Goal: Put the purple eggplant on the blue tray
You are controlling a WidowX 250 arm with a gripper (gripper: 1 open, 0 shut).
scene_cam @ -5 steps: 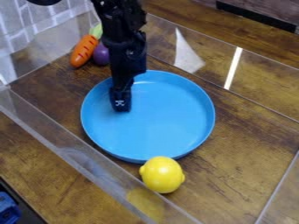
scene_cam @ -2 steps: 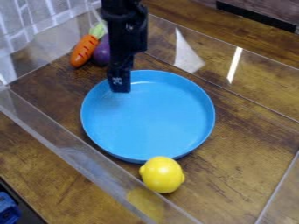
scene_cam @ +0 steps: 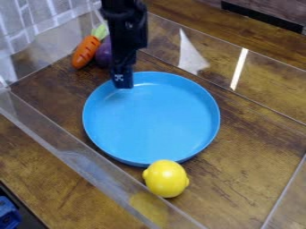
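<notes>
The blue tray [scene_cam: 152, 118] lies round and shallow in the middle of the wooden table. The purple eggplant [scene_cam: 104, 55] shows only as a dark purple patch behind the black arm, beyond the tray's far left rim. My gripper [scene_cam: 121, 82] points down over that rim, just in front of the eggplant and apart from it. Its black fingers are small and seen edge-on; nothing shows between them, and they look open.
An orange carrot [scene_cam: 85, 53] with a green top lies left of the eggplant. A yellow lemon [scene_cam: 166, 178] sits at the tray's near edge. Clear plastic walls [scene_cam: 72, 152] enclose the work area on the left and front.
My gripper has drawn back and up from over the tray's left part to its far left rim, closer to the eggplant. Nothing else has moved.
</notes>
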